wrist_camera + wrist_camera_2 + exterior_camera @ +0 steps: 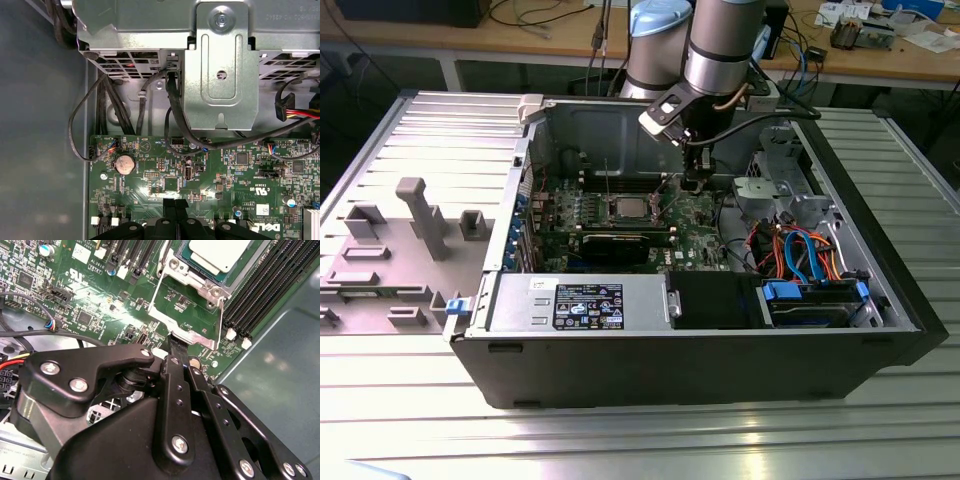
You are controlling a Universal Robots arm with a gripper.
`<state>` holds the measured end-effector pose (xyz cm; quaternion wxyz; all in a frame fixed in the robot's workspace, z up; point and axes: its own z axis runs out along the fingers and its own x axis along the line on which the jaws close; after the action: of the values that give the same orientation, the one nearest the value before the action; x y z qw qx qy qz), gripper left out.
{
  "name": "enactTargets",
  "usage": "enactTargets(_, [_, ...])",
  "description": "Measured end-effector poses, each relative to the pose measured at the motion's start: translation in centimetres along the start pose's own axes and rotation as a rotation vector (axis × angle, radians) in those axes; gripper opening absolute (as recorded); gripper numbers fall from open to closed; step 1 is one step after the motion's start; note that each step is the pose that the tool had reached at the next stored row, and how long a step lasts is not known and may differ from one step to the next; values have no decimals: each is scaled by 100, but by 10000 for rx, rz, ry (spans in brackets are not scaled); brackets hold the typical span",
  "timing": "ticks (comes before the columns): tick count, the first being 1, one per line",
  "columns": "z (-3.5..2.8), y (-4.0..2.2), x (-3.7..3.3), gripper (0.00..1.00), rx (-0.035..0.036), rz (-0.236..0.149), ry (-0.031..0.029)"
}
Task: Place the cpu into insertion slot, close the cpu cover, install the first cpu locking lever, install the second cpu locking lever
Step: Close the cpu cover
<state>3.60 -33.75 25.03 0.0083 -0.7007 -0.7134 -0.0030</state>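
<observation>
One flat square chip with a dull silver-grey top, the cpu [220, 251], already lies in the insertion slot [197, 276], the one silver-rimmed square socket on the green circuit board [100, 300]. In the exterior view the cpu [628, 208] sits near the middle of the board. Just in front of it is one long black graphics card [615, 243].

The one thin silver frame plate with a large square window, the cpu cover [162, 316], is swung open off the chip. Green board shows through its window.

The single black claw [176, 340] has its two fingers [172, 370] drawn together with no gap visible. Their tips meet the middle of the cover's free edge. Whether they pinch that edge or only touch it cannot be told. In the first wrist view the claw [175, 204] hangs over the board, with one round silver coin battery [124, 163] nearby. In the exterior view the claw [693, 183] is just to the exterior view's right of the chip.

The one open black computer case [670, 350] lies on its side on a ribbed metal surface [620, 440]. Two white slot latches [230, 333] stand beside the cover.
</observation>
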Motion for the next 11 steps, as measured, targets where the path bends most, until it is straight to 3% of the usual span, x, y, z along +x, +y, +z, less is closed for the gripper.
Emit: enactTargets(11, [0,-36,1,11,0,0,0])
